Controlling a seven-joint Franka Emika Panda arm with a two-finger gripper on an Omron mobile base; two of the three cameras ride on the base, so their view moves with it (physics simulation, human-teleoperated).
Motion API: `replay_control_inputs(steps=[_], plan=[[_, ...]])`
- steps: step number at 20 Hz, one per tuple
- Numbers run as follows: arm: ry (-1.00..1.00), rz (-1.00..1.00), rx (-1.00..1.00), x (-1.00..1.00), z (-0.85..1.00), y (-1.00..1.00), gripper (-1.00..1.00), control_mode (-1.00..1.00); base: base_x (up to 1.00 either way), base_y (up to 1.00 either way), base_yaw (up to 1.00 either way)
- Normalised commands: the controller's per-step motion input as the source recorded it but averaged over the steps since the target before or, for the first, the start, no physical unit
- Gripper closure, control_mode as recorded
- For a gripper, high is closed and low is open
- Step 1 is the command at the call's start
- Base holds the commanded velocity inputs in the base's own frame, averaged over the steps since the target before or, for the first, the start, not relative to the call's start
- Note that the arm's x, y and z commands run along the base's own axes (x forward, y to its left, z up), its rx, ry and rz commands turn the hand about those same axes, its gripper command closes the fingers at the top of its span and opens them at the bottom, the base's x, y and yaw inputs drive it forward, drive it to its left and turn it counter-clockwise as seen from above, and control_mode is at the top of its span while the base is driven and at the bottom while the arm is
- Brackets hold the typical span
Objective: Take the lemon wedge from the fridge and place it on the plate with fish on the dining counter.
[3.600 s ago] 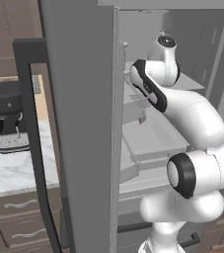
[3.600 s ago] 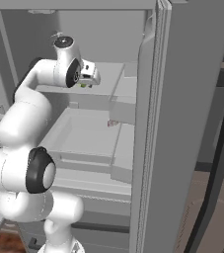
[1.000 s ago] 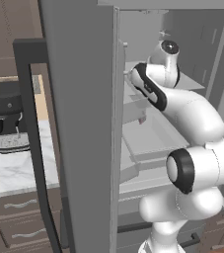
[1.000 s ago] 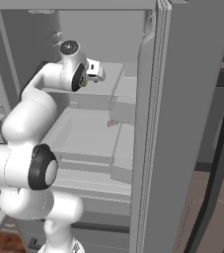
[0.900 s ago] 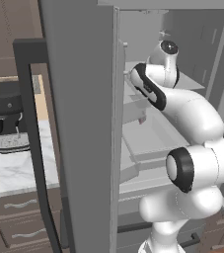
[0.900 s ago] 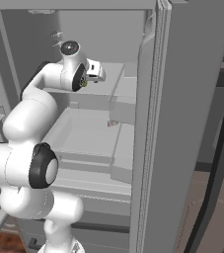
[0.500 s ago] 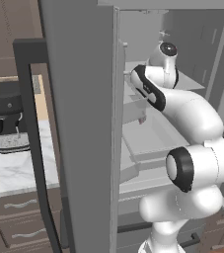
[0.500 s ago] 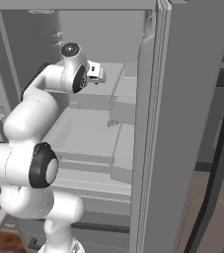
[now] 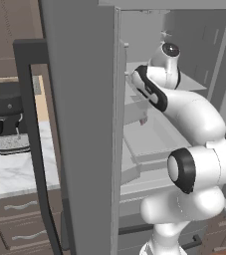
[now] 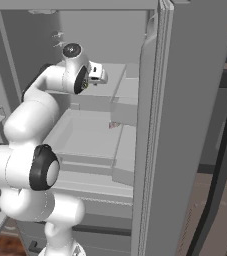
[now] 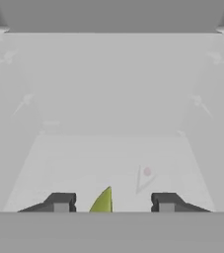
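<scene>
The fridge (image 9: 79,129) stands with its doors open, and my arm reaches onto an upper shelf (image 10: 122,75) inside it. In the hand view the lemon wedge (image 11: 102,201), a small yellow-green sliver, lies on the pale shelf floor low between my two dark fingertips (image 11: 61,202). My gripper (image 11: 113,202) is open, with both tips clear of the wedge. From the right base view the gripper (image 10: 98,75) sits over the shelf, deep in the fridge. The plate with fish and the dining counter are out of view.
The open fridge doors (image 10: 185,125) flank the arm closely on both sides. Drawers (image 10: 85,135) sit below the shelf. A small pink spot (image 11: 147,172) lies further back on the shelf floor. A black coffee machine (image 9: 5,112) stands on the marble worktop (image 9: 10,172) to the left.
The hand has pushed a little deeper into the fridge along the upper shelf. The fridge and the base views have not shifted.
</scene>
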Motion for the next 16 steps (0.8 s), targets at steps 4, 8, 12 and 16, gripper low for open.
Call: replay_control_inputs(steps=[4, 8, 12, 16], plan=[[0.0, 0.0, 0.0, 0.0, 0.0, 0.0, 1.0, -1.0, 0.0, 0.0, 0.0], [0.0, 0.0, 0.0, 0.0, 0.0, 0.0, 1.0, -1.0, 0.0, 0.0, 0.0], [-0.01, 0.0, 0.0, -0.19, 0.0, 0.0, 1.0, -1.0, 0.0, 0.0, 0.0], [-0.08, 0.0, 0.0, -0.59, 0.01, 0.0, 1.0, -1.0, 0.0, 0.0, 0.0]])
